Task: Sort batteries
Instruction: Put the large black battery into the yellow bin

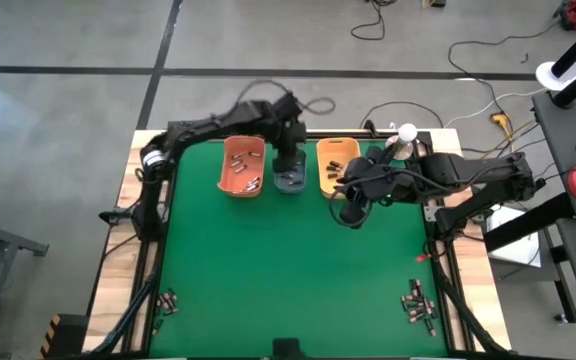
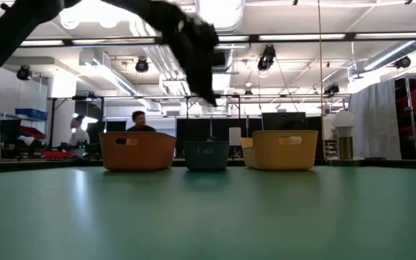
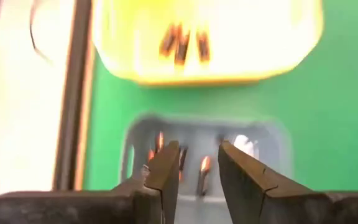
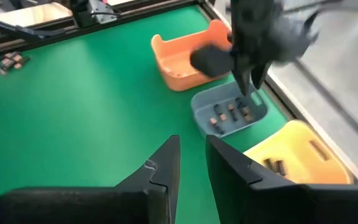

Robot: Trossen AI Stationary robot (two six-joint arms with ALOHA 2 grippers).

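Observation:
Three bins stand in a row at the table's far side: an orange bin [image 1: 241,165], a small blue-grey bin [image 1: 290,182] and a yellow-orange bin [image 1: 336,165]. Each has batteries in it [image 4: 231,114]. My left gripper [image 3: 197,146] hangs open just above the blue-grey bin [image 3: 142,130], fingers pointing down, with nothing between them. My right gripper [image 4: 192,140] is open and holds nothing. It hovers over the green mat near the yellow-orange bin's near side [image 1: 351,212]. Loose batteries lie in piles at the near right [image 1: 418,305] and near left [image 1: 166,300] corners.
The green mat [image 1: 288,270] between the bins and the near edge is bare. A black frame [image 1: 154,260] runs along the table's sides. The left arm [image 1: 208,130] crosses above the orange bin. People show in the room behind [image 2: 137,119].

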